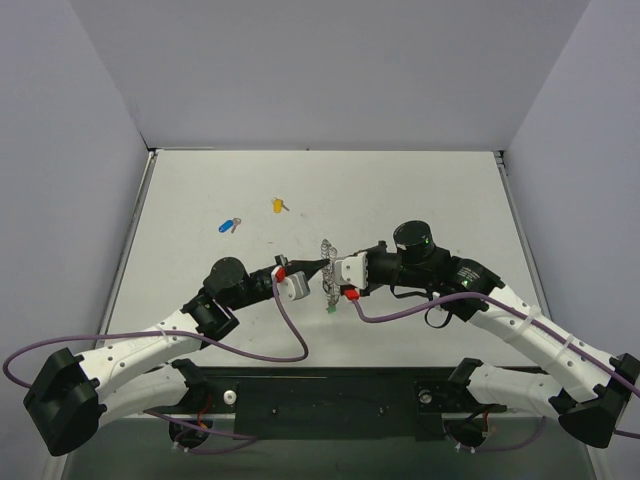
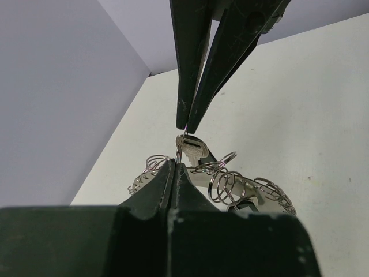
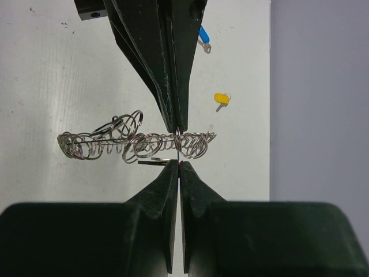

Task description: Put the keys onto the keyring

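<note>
- left gripper [image 2: 175, 166]: jaws pressed together, pinching a thin wire loop of the keyring [image 2: 230, 186] right at its tip
- right gripper [image 3: 179, 165]: jaws likewise closed to a slit, nipping the same loop from the other side; the two tips stand nose to nose, nearly touching, with the wire strung between them
- a small silver key [image 2: 191, 149] sits just beside that loop, in the narrow space between the two tips; I can't make out its head colour, nor whether it is threaded on
- the keyring is a tangled string of wire rings, held off the table [image 1: 420, 200] and running crosswise to both grippers
- green key [image 1: 330, 312] hangs at the near end of the string, just below the grippers
- blue key [image 1: 228, 226] lies loose on the table, well off to the left and farther back; yellow key [image 1: 279, 205] lies near it, a bit farther back still, both well apart from the grippers
</note>
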